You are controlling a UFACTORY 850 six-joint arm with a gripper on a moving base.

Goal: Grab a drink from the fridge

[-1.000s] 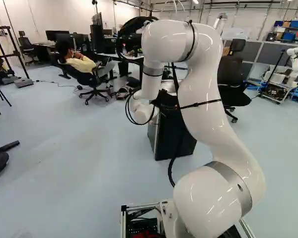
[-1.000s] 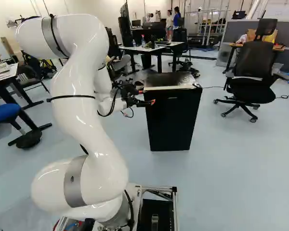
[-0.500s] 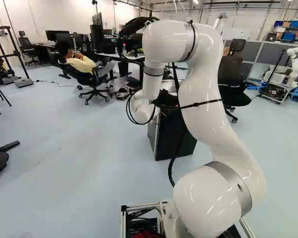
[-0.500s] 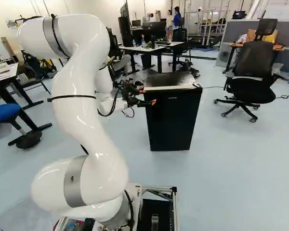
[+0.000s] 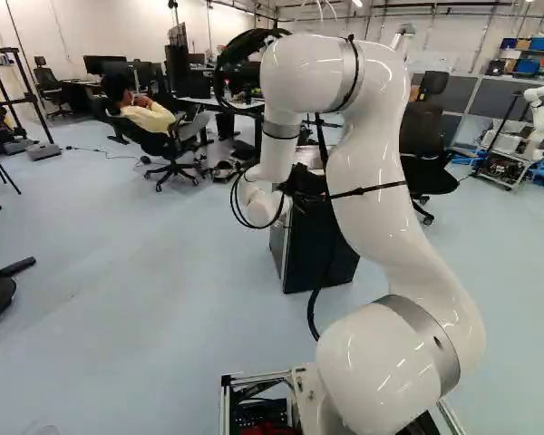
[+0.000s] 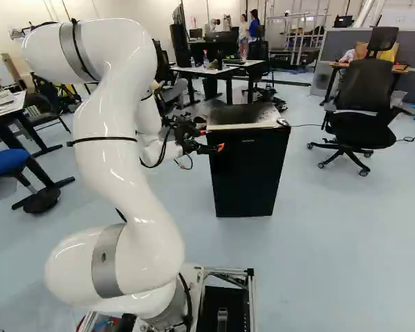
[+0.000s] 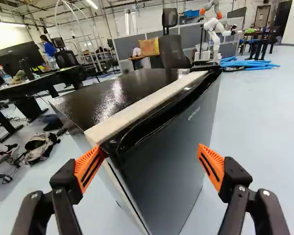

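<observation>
Right base view, left to right: gripper (image 6: 213, 140) fingers spread wide, gripping nothing, one orange pad (image 7: 88, 167) at a top corner of the black fridge (image 6: 249, 173), can't tell if touching. Fridge stands on the floor (image 6: 332, 242), office chair (image 6: 363, 90) well right of it.

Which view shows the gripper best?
The wrist view: the gripper's orange pads both show, wide apart. The right base view has it small, near the fridge's upper front; the left base view shows it partly behind the arm.
</observation>
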